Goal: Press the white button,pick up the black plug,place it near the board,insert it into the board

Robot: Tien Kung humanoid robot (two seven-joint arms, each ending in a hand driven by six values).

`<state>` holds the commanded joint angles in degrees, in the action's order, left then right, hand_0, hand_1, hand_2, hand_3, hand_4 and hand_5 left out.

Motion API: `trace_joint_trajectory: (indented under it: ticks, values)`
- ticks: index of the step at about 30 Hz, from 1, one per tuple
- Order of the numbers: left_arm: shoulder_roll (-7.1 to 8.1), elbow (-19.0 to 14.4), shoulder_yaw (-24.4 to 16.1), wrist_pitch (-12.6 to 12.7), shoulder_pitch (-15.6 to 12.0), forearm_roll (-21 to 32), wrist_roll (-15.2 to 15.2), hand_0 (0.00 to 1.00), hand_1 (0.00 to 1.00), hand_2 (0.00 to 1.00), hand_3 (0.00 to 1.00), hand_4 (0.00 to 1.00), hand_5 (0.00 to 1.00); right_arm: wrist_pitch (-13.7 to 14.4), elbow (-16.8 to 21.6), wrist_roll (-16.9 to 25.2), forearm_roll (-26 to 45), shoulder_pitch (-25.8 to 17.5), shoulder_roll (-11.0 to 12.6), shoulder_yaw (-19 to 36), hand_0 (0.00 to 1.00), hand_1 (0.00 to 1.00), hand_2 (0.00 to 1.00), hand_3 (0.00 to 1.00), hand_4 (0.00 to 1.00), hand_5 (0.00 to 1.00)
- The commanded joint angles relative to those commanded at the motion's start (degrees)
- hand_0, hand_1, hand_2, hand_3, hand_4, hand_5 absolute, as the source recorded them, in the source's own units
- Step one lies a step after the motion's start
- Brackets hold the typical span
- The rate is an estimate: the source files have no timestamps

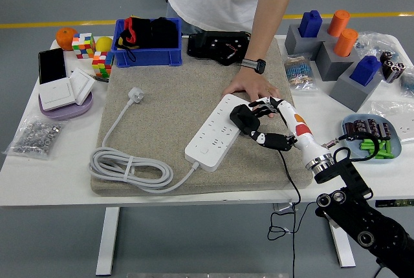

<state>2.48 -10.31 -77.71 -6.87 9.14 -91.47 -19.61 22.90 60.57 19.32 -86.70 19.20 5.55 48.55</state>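
risk first: the black plug point(244, 119) sits at the very tips of the right hand point(272, 123), so a thin hold like that could let it twist where it sits on the white power strip point(213, 137). its trailing black cord point(289, 181) runs back under the wrist and off the bench's point(39, 174) near edge, and a tug from it could pull the plug off line. a person's hand point(251, 88) rests flat on the beige mat point(162, 116), touching the strip's far end and just beside the robot's fingers point(264, 105), so a sideways drift might bump it. whether the prongs face the sockets cannot be told from here.

the fingers are curled in a partial pinch, closed on the plug rather than spread, with it sitting over the strip's sockets, overlapping the right edge. the strip lies diagonally on the mat, its own white cable point(126, 165) coiled to the left. no left arm shows.
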Motion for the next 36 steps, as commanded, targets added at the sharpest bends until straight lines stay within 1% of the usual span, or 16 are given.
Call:
trace_joint_trajectory:
  ticks: [4,6,11,12,14,28,36]
  values:
    - [0.01,0.0,0.0,0.0,-0.1,0.3,0.0,0.682,0.675,0.656,0.675,0.513,0.180,0.1,-0.4,0.2,0.1,0.0,-1.0,-0.9,0.617,0.528,0.532,0.602,0.771,0.064]
    - [-0.03,0.0,-0.1,0.1,-0.1,0.3,0.0,0.681,0.675,0.656,0.676,0.513,0.189,0.1,-1.1,0.3,0.1,0.3,-1.5,-1.4,0.623,0.543,0.532,0.605,0.765,0.057]
    - [-0.06,0.0,0.0,0.1,0.0,0.3,0.0,0.681,0.675,0.656,0.676,0.513,0.189,0.0,-3.2,0.4,0.1,1.4,-2.6,-2.1,0.623,0.543,0.532,0.605,0.765,0.057]
    - [-0.06,0.0,0.0,0.1,0.0,0.4,0.0,0.681,0.675,0.656,0.677,0.512,0.191,0.0,-3.4,0.4,0.1,1.5,-2.8,-2.1,0.640,0.561,0.536,0.606,0.764,0.056]
    - [-0.06,0.0,0.0,0.1,0.0,0.4,0.0,0.681,0.675,0.656,0.677,0.512,0.191,-0.1,-3.9,0.4,0.0,1.9,-3.0,-2.1,0.640,0.561,0.536,0.606,0.764,0.056]
    - [-0.06,0.0,-0.2,0.0,0.0,-0.2,0.0,0.679,0.675,0.656,0.678,0.518,0.203,-0.2,-4.5,0.3,0.0,3.5,-3.2,-2.3,0.651,0.578,0.539,0.608,0.771,0.062]
    - [-0.02,0.0,-0.2,-0.1,-0.2,-0.5,-0.1,0.680,0.675,0.656,0.678,0.515,0.206,-0.3,-4.1,0.3,-0.1,4.0,-3.1,-2.5,0.655,0.585,0.539,0.608,0.774,0.061]
